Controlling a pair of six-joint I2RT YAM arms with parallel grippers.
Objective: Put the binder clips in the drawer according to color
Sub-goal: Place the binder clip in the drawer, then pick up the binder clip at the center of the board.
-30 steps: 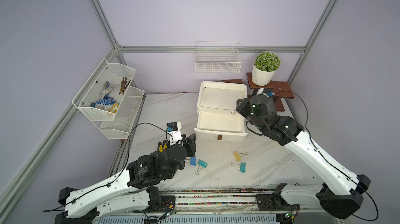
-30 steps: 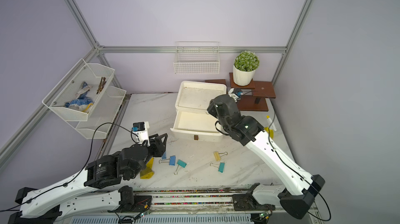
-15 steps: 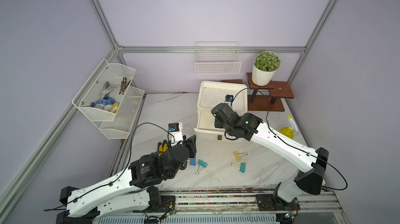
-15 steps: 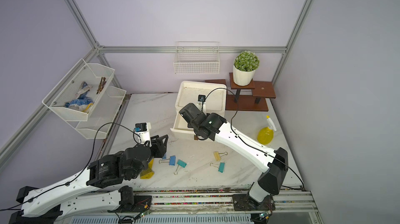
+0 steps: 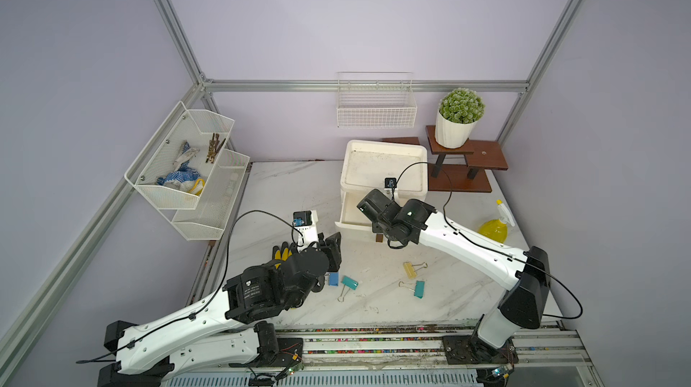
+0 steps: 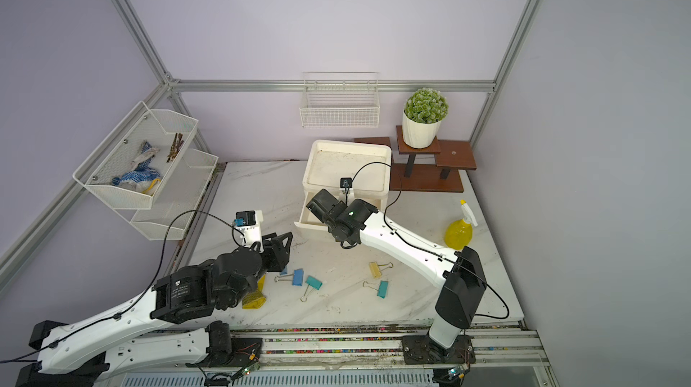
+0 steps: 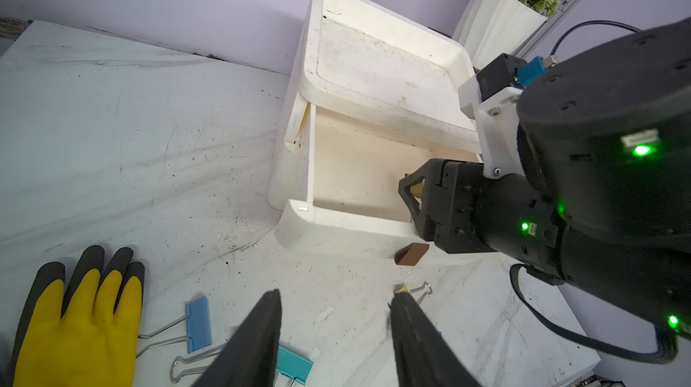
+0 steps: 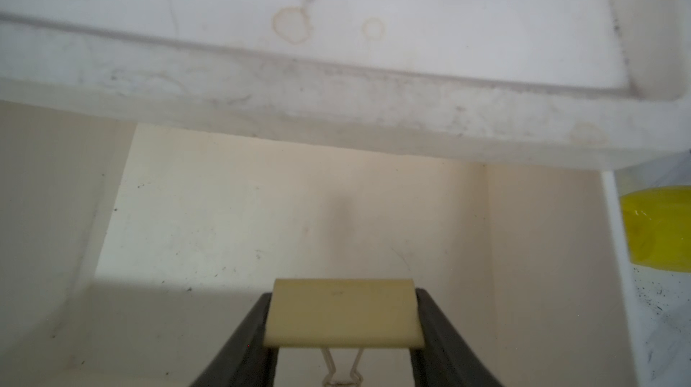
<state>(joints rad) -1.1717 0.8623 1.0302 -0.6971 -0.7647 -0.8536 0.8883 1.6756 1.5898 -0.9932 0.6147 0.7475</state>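
Five clips lie loose on the desk [image 5: 291, 187] across both top views: two blue clips [image 5: 333, 278], teal clip [image 5: 349, 282], second yellow clip [image 5: 410, 270] and second teal clip [image 5: 419, 289]. All sit well short of the drawer [image 5: 351, 226]. The right fingers [image 5: 364, 205] hang over the open drawer. The left fingers [image 5: 334, 250] hover beside the glove [image 5: 280, 254], near the blue clips.

Left wrist: the left fingers [image 7: 261, 329] are spread and empty, with a blue clip [image 7: 198, 323] and teal clip [image 7: 295, 364] on the desk below them. The right fingers [image 7: 405, 183] reach in over the drawer front [image 7: 336, 222]. The drawer floor that shows has no clip on it.

Right wrist: the right fingers [image 8: 430, 329] pinch the pale yellow clip [image 8: 344, 314] by its body, wire handles pointing back toward the wrist. It hangs above the drawer floor [image 8: 261, 217]. I can't tell whether it touches, and I can't make out dividers.

Step as I read it: drop-off of the first yellow. Next, you pick the yellow spot, lower, spread the fingers and back out clear of the overhanging top. Keep that spot for the second yellow clip.

Versus a second ago: the right arm was higher, above the drawer's right edge, and it has mainly come down, shifting a little toward the open front. The left arm and the loose clips have barely moved.
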